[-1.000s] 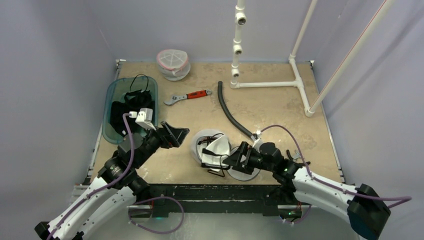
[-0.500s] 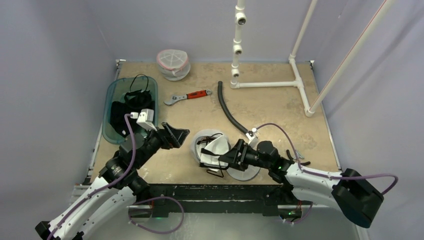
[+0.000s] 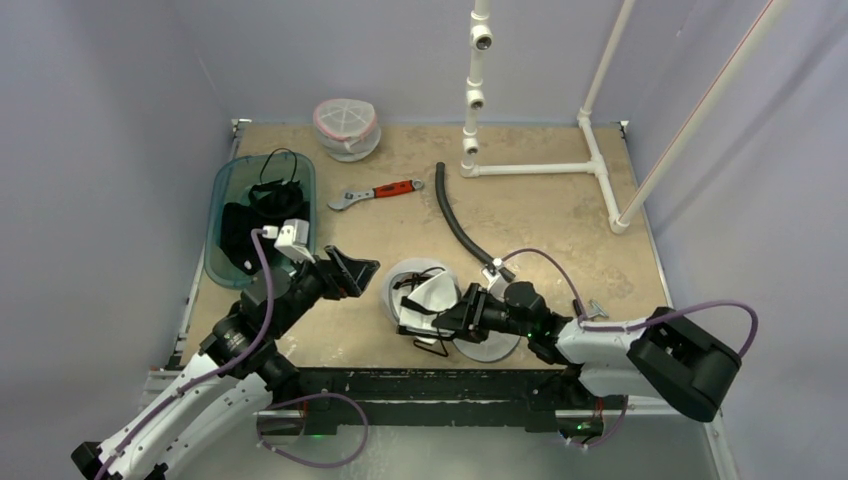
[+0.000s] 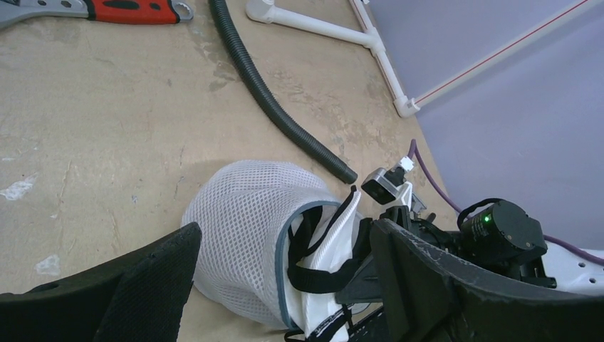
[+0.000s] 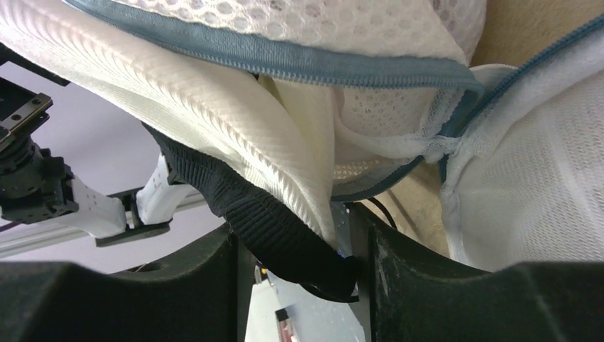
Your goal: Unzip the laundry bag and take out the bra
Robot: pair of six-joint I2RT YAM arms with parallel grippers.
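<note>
a: biggest risk from here?
b: the whole laundry bag (image 3: 402, 288) coming along. it sits near centre on the table (image 3: 540, 210), mouth toward the right, and nothing pins it. if we pull the bra (image 3: 432, 300) now, we judge the bag drags with it instead of letting go.
a: next one down?
b: the cup. it's partly out of the mouth, the rest inside the mesh. a sideways pull could wedge it against the zipper rim (image 4: 276, 256).
a: and the small stuff?
b: the black strap (image 4: 299, 246) crosses the rim in the left wrist view and could hook there. smallest: our bite looks like only the black band and the cup's edge, so it may slip out.
a: poses?
b: right arm (image 3: 600, 345) lies low along the near edge, reaching left, wrist close to the table. right gripper (image 3: 447, 322) is at the bag's near-right side with the band and cup edge between its jaws. we can't tell whether they've clamped or only flank the fabric.
a: left?
b: left arm (image 3: 250, 320) reaches in from the near-left corner. left gripper (image 3: 362, 274) hangs just left of the bag, jaws wide apart, holding nothing, not touching the mesh as far as we can see.
a: so we'd want left down on the mesh before right pulls.
b: agreed.
</note>
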